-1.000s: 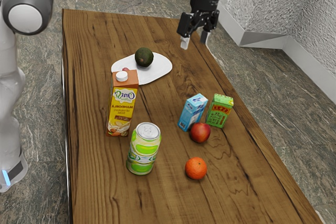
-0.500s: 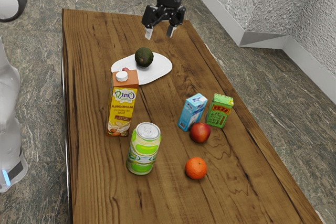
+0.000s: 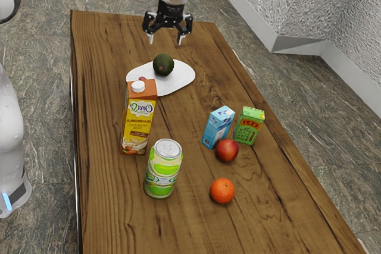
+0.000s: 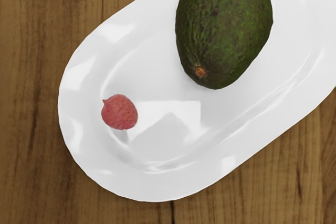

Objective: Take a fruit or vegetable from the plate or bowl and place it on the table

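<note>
The end effector (image 3: 165,39) has travelled toward the exterior view's left since the earlier picture, and now hangs above the counter (image 3: 190,227) near the plate (image 3: 180,80); the things on the counter lie as they did.

Nearest in the exterior view is an orange (image 3: 222,191), with a green and white can (image 3: 162,169) standing upright to the exterior view's left of it. A little farther back sits a round red fruit (image 3: 227,150), close in front of a small blue carton (image 3: 218,127), and a small green carton (image 3: 249,125) stands just beside that one. Toward the exterior view's left, a tall yellow carton (image 3: 138,120) with a white cap stands upright, hiding part of the plate's near end.

Both fruits on offer are on the plate: a small pink fruit (image 4: 119,112), partly behind the tall carton in the exterior view, and farther back a dark green avocado (image 4: 224,27). The wrist view shows them well apart, the avocado's brown stem spot at its end nearer the pink fruit.

Beyond them the end effector is released, fingers spread and nothing between them, pointing down. Past the counter come the stone-tiled floor (image 3: 315,117) and a rough pale wall (image 3: 351,4).
</note>
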You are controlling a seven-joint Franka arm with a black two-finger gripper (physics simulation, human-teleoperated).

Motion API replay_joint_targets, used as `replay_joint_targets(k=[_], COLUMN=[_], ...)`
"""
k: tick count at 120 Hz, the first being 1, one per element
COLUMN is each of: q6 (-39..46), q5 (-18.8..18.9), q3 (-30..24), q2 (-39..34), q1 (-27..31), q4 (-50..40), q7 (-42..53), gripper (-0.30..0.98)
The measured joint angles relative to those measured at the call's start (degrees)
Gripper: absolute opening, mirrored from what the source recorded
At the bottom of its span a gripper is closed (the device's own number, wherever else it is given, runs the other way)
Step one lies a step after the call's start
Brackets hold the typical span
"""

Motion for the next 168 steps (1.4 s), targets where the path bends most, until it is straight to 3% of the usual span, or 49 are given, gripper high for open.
replay_joint_targets(k=[31,53,88,108,168], q6=[3.3,4.1,4.5,5.2,8.7], q5=[-0.2,-0.3,-2.0,-3.8,-9.1], q3=[0.1,0.4,0.4,0.8,3.1], q2=[0.9,1.8,10.8,14.8,18.0], q1=[0.5,4.3,9.9,10.1,10.9], q4=[-1.2,-1.0,5.4,7.0,6.0], q7=[10.3,15.9,23.6,26.7,32.3], gripper=[0.69,0.69,0.69,0.69,0.69])
